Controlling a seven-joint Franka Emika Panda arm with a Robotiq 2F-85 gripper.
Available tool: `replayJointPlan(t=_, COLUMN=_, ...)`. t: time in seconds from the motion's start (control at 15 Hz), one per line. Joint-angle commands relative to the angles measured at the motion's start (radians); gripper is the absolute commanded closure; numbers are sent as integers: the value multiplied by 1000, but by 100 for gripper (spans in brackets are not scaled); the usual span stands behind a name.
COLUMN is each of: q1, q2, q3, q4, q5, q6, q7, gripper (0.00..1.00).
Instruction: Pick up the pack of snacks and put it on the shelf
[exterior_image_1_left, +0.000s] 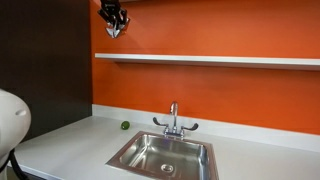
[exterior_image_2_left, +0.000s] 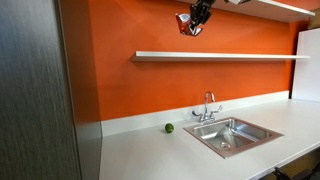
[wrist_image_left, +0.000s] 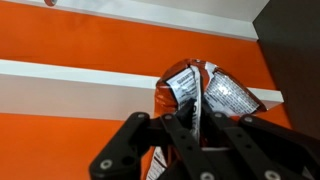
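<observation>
No brand I can read on the pack of snacks (wrist_image_left: 196, 88). In the wrist view it's orange-red foil with silver-white panels of fine print, but the print is way too small to make out. The hand (wrist_image_left: 197, 122) is clenched on the pack's lower part, fingers (wrist_image_left: 180, 125) on either side. The crumpled pack sticks out past the fingertips, with its long axis roughly in line with the fingers and its free end aimed at the orange wall.

In both exterior views the hand (exterior_image_1_left: 112, 16) (exterior_image_2_left: 198, 14) sits high up, with the pack (exterior_image_1_left: 114, 31) (exterior_image_2_left: 186, 23) in the air above the white shelf (exterior_image_1_left: 220, 60) (exterior_image_2_left: 220, 55), not touching it.

Down on the tabletop (exterior_image_1_left: 70, 145) there's a steel sink (exterior_image_1_left: 165, 155) with a faucet (exterior_image_1_left: 174, 120), and a small green round thing (exterior_image_1_left: 125, 126) near the wall.
</observation>
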Motion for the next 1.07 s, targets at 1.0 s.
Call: replayJointPlan(t=1.0, q1=-3, q2=593, q3=30, q4=556, q5=-130, q6=-4, q7=186, gripper=98)
